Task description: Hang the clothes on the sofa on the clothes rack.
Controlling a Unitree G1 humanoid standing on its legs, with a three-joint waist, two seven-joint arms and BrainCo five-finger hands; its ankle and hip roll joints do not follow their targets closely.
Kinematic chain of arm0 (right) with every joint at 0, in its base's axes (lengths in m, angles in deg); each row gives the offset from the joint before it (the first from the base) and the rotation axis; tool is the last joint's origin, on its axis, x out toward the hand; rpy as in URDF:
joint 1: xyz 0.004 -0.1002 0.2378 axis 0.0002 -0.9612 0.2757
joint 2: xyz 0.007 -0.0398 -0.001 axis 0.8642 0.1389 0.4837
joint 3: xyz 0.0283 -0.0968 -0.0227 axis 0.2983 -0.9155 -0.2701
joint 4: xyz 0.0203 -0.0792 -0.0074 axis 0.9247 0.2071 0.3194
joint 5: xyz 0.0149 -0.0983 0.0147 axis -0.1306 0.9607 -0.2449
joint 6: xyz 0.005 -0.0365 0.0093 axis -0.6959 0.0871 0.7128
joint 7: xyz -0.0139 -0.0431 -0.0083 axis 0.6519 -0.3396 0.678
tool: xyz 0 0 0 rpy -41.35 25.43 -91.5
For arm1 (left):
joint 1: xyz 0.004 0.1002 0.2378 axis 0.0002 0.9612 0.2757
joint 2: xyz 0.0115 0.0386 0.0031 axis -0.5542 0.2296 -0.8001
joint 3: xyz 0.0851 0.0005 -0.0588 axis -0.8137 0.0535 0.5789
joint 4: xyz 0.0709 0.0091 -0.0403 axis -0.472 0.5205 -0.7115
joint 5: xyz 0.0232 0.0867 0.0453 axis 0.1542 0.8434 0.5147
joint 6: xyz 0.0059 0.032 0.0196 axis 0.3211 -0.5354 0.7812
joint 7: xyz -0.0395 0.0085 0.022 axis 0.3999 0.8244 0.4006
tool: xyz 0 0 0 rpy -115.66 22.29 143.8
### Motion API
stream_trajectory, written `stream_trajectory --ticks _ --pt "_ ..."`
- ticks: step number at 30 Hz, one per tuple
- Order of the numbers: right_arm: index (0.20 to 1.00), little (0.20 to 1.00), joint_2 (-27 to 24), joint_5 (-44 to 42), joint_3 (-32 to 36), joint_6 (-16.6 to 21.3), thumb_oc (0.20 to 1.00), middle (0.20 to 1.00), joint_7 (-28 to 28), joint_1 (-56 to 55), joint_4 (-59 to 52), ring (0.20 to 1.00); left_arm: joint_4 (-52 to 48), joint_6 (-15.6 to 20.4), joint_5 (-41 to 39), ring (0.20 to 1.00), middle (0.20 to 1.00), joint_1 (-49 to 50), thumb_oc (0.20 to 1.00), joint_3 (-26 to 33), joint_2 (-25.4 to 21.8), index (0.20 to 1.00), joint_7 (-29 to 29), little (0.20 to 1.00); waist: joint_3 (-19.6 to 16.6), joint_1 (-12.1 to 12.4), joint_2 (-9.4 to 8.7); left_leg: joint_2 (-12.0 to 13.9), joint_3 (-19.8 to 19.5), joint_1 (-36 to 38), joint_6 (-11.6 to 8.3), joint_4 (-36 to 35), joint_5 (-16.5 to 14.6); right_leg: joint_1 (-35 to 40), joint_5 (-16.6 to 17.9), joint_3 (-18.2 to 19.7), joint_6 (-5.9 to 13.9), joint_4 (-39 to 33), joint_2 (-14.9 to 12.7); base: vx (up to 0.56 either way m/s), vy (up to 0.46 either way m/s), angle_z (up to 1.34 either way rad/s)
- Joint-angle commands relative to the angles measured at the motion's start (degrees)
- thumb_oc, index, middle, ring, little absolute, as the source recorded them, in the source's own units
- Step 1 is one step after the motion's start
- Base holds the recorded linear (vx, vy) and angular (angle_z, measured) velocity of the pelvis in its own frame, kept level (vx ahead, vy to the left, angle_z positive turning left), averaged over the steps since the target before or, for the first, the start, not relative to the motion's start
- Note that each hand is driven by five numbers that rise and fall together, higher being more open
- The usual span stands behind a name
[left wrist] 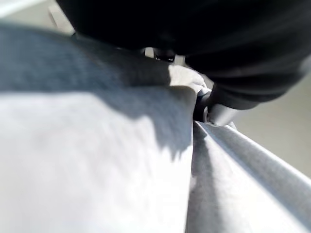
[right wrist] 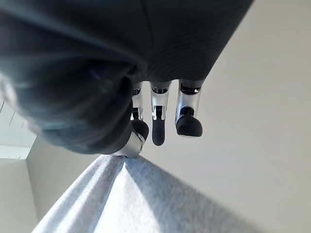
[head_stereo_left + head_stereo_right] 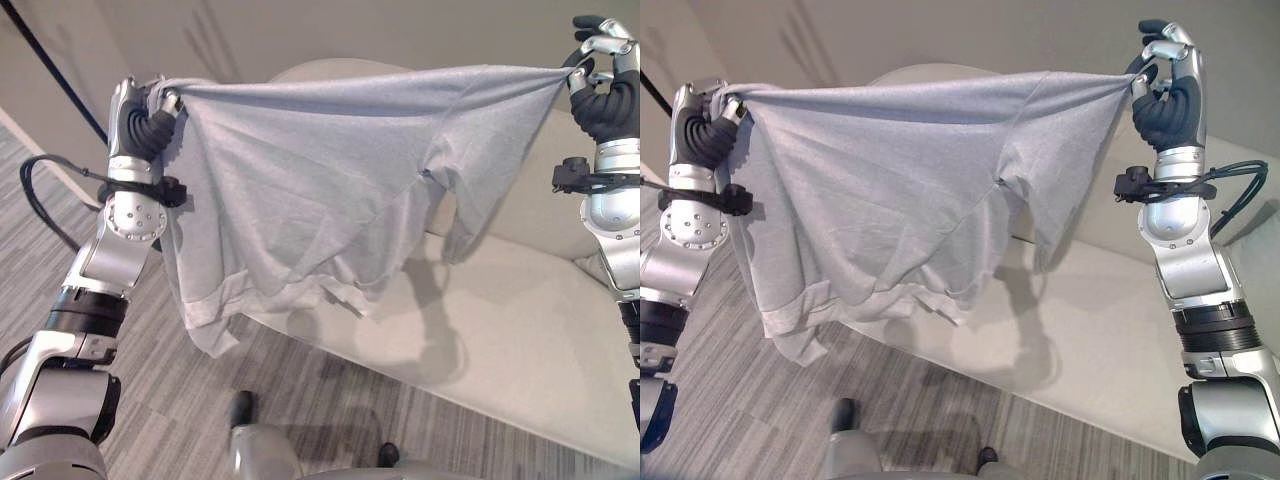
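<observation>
A: Left eye view, nearest item first: grey striped carpet floor [image 3: 170,400], low in the frame, running under everything else.

B: Next entry?

A: One light grey knit cotton sweatshirt, held up in the air and stretched wide between both hands. Its upper edge is pulled taut; the body and one sleeve hang loose below, above the floor and the front of the sofa.

B: Hands?

A: Left hand [image 3: 150,115], raised at the shirt's left corner, fingers clenched round a bunch of the fabric; its wrist view shows the cloth gathered against the palm. Right hand [image 3: 1160,80], raised at the opposite corner, thumb and fingers pinching the shirt's edge, with some fingers [image 2: 187,119] extended past it in the right wrist view.

B: Behind that?

A: One pale beige upholstered sofa [image 3: 520,320], seat bare, partly hidden by the hanging shirt. Farthest: plain beige wall [image 3: 350,30].
</observation>
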Motion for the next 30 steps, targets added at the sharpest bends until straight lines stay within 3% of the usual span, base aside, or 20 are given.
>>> stream_trajectory --ticks 1,2,3,5,7,8,13,15,17,19,20,24,27,28,29,30 --pt "0.200 0.200 -4.17 0.50 -0.97 1.78 0.200 0.200 -1.59 0.07 -0.22 0.200 -1.76 2.47 -3.65 0.200 0.200 -1.81 0.200 3.80 -2.54 0.200 -3.01 0.200 -7.84 3.43 1.22 -2.32 -3.26 2.81 -1.45 -1.11 -0.05 -2.31 -2.11 1.88 4.04 1.75 -2.70 0.22 0.387 -0.01" --pt "0.200 0.200 -4.19 0.50 -0.93 1.78 0.200 0.200 -1.56 -0.03 -0.26 0.200 -1.83 2.45 -3.64 0.200 0.200 -1.71 0.200 3.83 -2.49 0.200 -2.99 0.200 -7.84 3.40 1.15 -2.51 -3.33 2.67 -1.42 -0.61 -0.47 -2.06 -2.03 1.77 4.16 1.49 -2.84 0.19 0.546 0.10" --pt "0.200 0.200 -3.89 1.32 0.05 1.15 0.200 0.200 -1.11 -0.55 -0.36 0.200 -2.40 2.26 -3.41 0.200 0.200 -2.14 0.200 3.69 -2.21 0.200 -2.71 0.200 -7.96 2.92 1.13 -5.30 -2.87 2.27 -1.37 1.94 -4.36 -2.65 1.32 1.60 5.19 1.50 -6.43 0.12 0.547 0.31" --pt "0.200 0.200 -2.62 2.14 0.72 1.05 0.200 0.200 -2.05 -0.27 -0.37 0.200 -2.19 2.18 -2.96 0.200 0.200 -3.94 0.200 2.32 -2.93 0.200 -2.87 0.200 -7.03 2.56 -0.34 -8.94 -0.78 1.33 -0.21 4.76 -7.46 -5.98 10.97 2.26 6.15 2.01 -10.85 0.05 0.594 0.25" --pt "0.200 0.200 -2.47 2.81 0.06 1.17 0.200 0.200 -3.24 1.94 -0.38 0.200 -3.00 2.22 -2.04 0.200 0.200 -5.88 0.200 1.55 -4.73 0.200 -3.21 0.200 -6.49 3.35 -0.67 -9.76 2.55 0.68 1.15 5.01 -8.84 -9.04 14.42 0.00 6.07 1.27 -12.13 -0.12 0.436 0.07" --pt "0.200 0.200 -2.50 2.92 -0.28 1.14 0.200 0.200 -3.52 3.25 0.22 0.200 -3.08 2.17 -1.74 0.200 0.200 -6.63 0.200 1.48 -5.34 0.200 -3.30 0.200 -6.29 3.87 -0.67 -10.25 4.13 0.11 1.93 4.84 -8.63 -9.70 14.23 -1.28 5.56 0.81 -11.69 -0.12 0.480 -0.36" --pt "0.200 0.200 -4.71 2.44 -0.88 1.69 0.200 0.200 -3.91 6.41 1.26 0.200 -4.35 1.47 -1.17 0.200 0.200 -7.92 0.200 1.60 -4.55 0.200 -2.33 0.200 -6.79 4.48 -1.39 -16.25 6.75 1.40 5.43 -0.41 -6.13 -8.90 0.64 1.20 1.35 6.95 2.46 -0.02 0.417 -0.31" --pt "0.200 0.200 -4.51 2.62 -0.52 1.89 0.200 0.200 -3.70 5.94 1.03 0.200 -4.04 0.90 -1.48 0.200 0.200 -7.13 0.200 2.21 -2.98 0.200 -2.02 0.200 -6.90 4.94 -2.61 -19.16 7.00 2.55 6.19 -2.91 -4.35 -7.66 -2.26 2.11 0.28 8.21 8.44 -0.01 0.243 -0.07" --pt "0.200 0.200 -4.25 2.79 -0.70 1.74 0.200 0.200 -3.29 5.95 1.05 0.200 -3.85 0.57 -1.47 0.200 0.200 -7.00 0.200 2.98 -1.95 0.200 -1.63 0.200 -7.15 5.76 -3.70 -21.12 7.56 3.49 6.39 -4.20 -3.45 -6.76 -2.65 2.36 -1.16 6.31 10.92 -0.01 0.157 -0.09" --pt "0.200 0.200 -3.79 2.75 -1.02 1.71 0.200 0.200 -3.33 6.08 1.17 0.200 -3.84 0.44 -1.32 0.200 0.200 -6.45 0.200 3.52 -1.21 0.200 -1.44 0.200 -7.03 6.17 -4.00 -21.62 7.66 4.51 6.60 -4.50 -3.64 -5.87 -2.81 2.31 -2.11 4.85 11.20 0.05 0.093 0.05" --pt "0.200 0.200 -2.99 2.82 -0.87 1.33 0.200 0.200 -2.19 5.03 0.90 0.200 -4.88 0.67 -1.72 0.200 0.200 -2.63 0.200 5.89 1.08 0.200 -0.82 0.200 -6.62 5.94 -3.97 -22.52 7.10 6.22 6.93 -3.81 -4.99 -5.26 -0.88 3.89 -2.09 1.61 11.69 0.07 0.113 0.02" --pt "0.200 0.200 -3.83 2.52 -0.06 1.11 0.200 0.200 -1.62 3.01 0.73 0.200 -6.19 0.76 -1.71 0.200 0.200 -0.44 0.200 6.26 2.64 0.200 0.05 0.200 -5.58 4.82 -3.19 -23.17 5.76 6.12 7.71 1.97 -8.62 -5.75 0.32 3.92 -2.12 1.17 10.86 0.06 0.135 0.16" --pt "0.200 0.200 -3.94 2.35 0.96 1.06 0.200 0.200 -1.33 1.52 0.33 0.200 -7.08 0.73 -1.29 0.200 0.200 -0.10 0.200 6.33 2.16 0.200 0.38 0.200 -5.17 4.24 -3.07 -21.81 5.60 5.01 7.24 3.69 -8.94 -5.47 0.68 3.54 -1.60 0.50 10.02 0.01 0.149 0.27" --pt "0.200 0.200 -4.30 1.89 0.92 1.22 0.200 0.200 -1.40 1.59 0.20 0.200 -6.83 0.94 -1.71 0.200 0.200 -0.87 0.200 5.85 1.29 0.200 0.32 0.200 -4.82 4.31 -3.68 -19.02 4.65 3.03 6.49 3.50 -7.83 -5.59 0.83 3.86 -0.82 0.06 8.07 0.00 0.133 0.17" --pt "0.200 0.200 -4.29 1.86 1.03 1.24 0.200 0.200 -1.38 1.55 0.21 0.200 -6.69 1.00 -1.77 0.200 0.200 -1.05 0.200 5.70 1.23 0.200 0.32 0.200 -5.01 4.24 -3.78 -19.05 4.55 2.77 6.44 3.48 -7.76 -5.79 0.85 3.76 -0.83 0.01 8.06 0.07 0.339 0.12" --pt "0.200 0.200 -4.85 1.52 1.26 1.39 0.200 0.200 -1.62 1.41 0.06 0.200 -6.40 1.17 -2.20 0.200 0.200 -1.87 0.200 5.39 0.51 0.200 0.05 0.200 -5.02 3.99 -3.99 -14.57 3.13 1.64 5.37 2.05 -5.41 -6.12 -0.01 3.93 0.00 -0.39 5.87 0.11 0.314 0.07"
